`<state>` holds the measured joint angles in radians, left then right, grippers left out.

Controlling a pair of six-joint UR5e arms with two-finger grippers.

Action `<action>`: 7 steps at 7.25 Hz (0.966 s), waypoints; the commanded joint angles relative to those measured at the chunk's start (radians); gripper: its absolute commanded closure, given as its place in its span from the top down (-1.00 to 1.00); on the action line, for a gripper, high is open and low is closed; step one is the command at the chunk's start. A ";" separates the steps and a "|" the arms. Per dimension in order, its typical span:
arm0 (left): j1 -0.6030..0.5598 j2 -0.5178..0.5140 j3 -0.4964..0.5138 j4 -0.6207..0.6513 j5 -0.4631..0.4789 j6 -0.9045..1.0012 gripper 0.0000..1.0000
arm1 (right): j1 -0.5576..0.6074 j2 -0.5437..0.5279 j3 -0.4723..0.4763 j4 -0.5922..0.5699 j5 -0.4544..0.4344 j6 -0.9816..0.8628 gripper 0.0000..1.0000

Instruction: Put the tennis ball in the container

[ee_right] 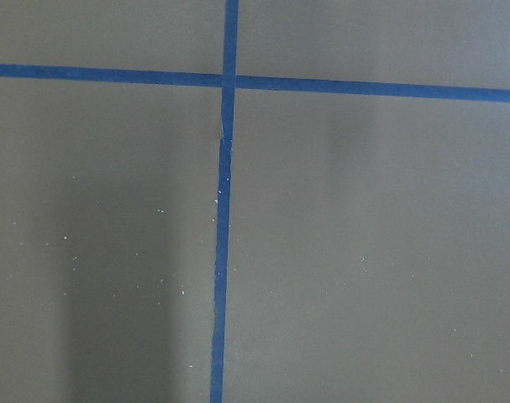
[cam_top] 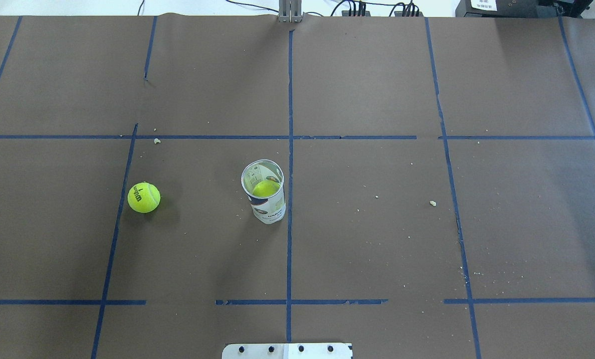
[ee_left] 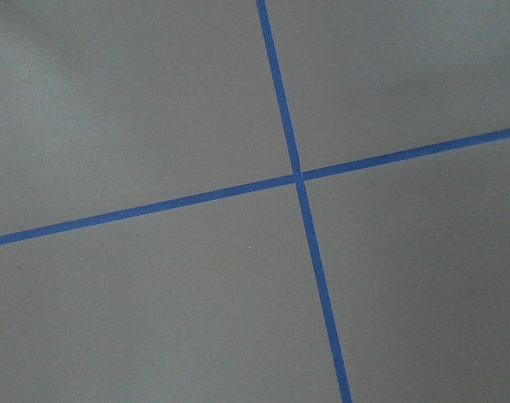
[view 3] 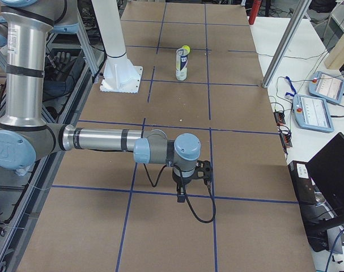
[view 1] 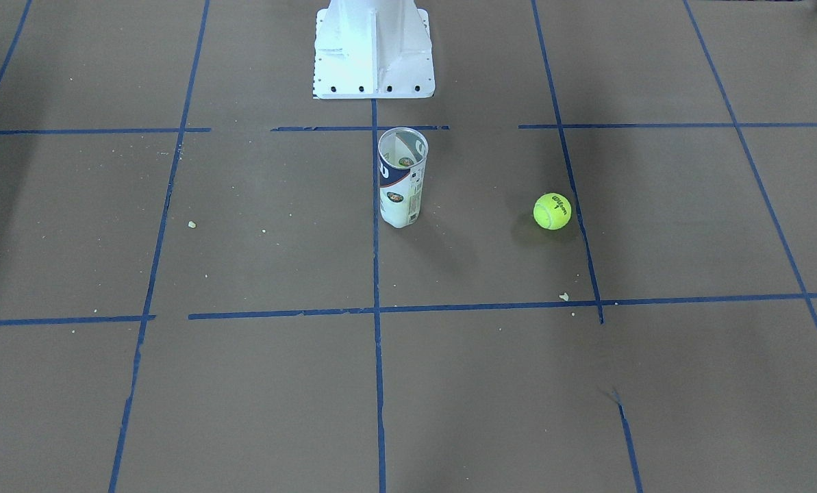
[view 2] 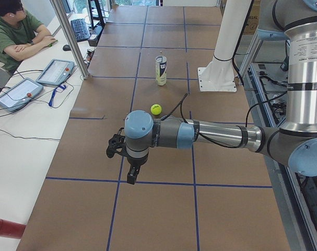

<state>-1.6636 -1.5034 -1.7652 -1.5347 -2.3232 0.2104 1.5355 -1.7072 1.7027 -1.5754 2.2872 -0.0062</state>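
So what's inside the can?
A yellow-green ball sits inside the can, seen from overhead. Whatever lies beneath it is hidden by the ball and the can's wall.

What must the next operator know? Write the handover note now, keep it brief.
Left gripper, right gripper: both hold nothing, far from the things; open or shut cannot be told.
Tennis ball: loose on the table, on the robot's left of the container, apart from it.
Container: upright, open-topped, another ball inside.
Done: nothing yet. Left: grasp the tennis ball, drop it in.
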 commanded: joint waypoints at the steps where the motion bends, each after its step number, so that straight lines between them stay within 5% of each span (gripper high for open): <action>1: -0.001 0.002 -0.014 0.002 0.001 0.003 1.00 | 0.000 0.000 0.000 0.000 0.000 0.000 1.00; 7: -0.001 -0.098 0.032 -0.115 0.001 0.000 1.00 | 0.000 0.000 0.000 0.000 0.000 0.000 1.00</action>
<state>-1.6626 -1.5936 -1.7596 -1.5831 -2.3148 0.2053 1.5355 -1.7073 1.7027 -1.5754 2.2872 -0.0061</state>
